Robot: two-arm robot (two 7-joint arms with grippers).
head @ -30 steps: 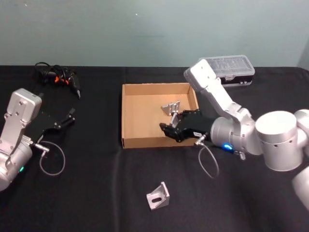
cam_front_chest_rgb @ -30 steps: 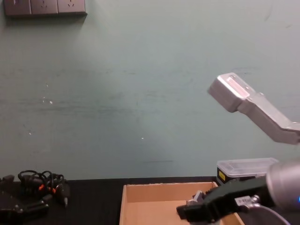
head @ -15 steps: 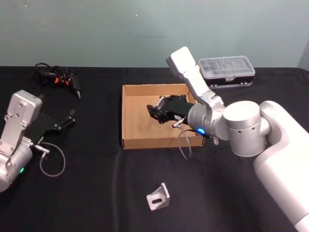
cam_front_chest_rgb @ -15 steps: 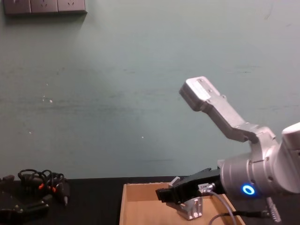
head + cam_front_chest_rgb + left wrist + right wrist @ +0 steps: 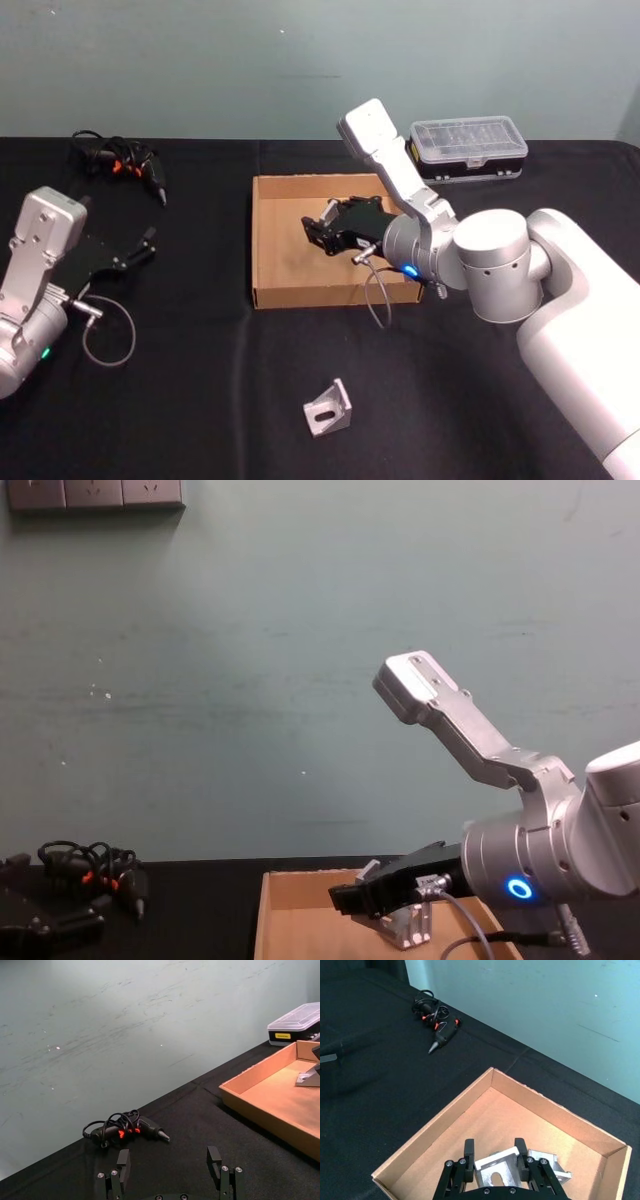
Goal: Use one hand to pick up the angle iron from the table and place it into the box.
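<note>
Right gripper [image 5: 495, 1152] clamps angle iron [image 5: 496, 1167] over box [image 5: 268, 240]; release pending | second angle iron [image 5: 328, 407] unpicked, 6 o'clock | left gripper [image 5: 168, 1152] parked agape, 9 o'clock

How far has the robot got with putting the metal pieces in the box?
One angle iron already lies in the box. The right gripper holds a second angle iron over it, not yet released. A third angle iron sits on the table, left to pick. The left gripper is parked at the left, open.

Silver-grey arms [image 5: 500, 265], black jaws, glowing blue ring light [image 5: 516, 888].
</note>
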